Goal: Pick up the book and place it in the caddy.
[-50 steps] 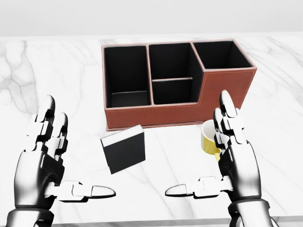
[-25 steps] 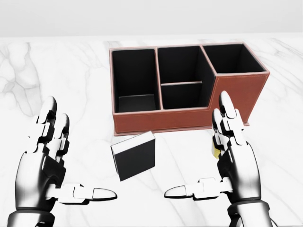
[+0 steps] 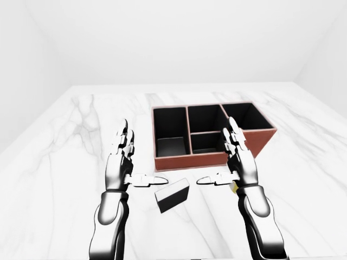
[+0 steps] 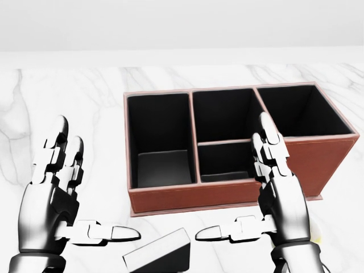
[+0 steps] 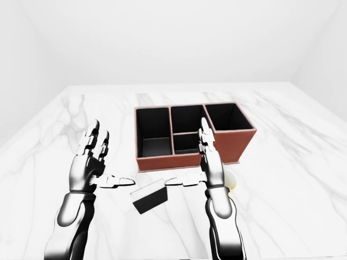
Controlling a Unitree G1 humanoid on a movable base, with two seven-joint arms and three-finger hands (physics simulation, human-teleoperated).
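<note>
simply black book [image 3: 172, 196], pale edge

Caddy [image 4: 227, 196] compartments open-topped; mug [image 5: 230, 180] beside right hand [image 5: 210, 162].

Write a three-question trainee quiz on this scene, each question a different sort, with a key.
1. True or false: the book already sits inside the caddy.
2. How many compartments does the caddy show? A) two B) four C) six
3. Fill in: both the left hand and the right hand are ____, holding nothing.

Key: 1 false, it lies on the marble table between the hands; 2 B; 3 open.
</note>
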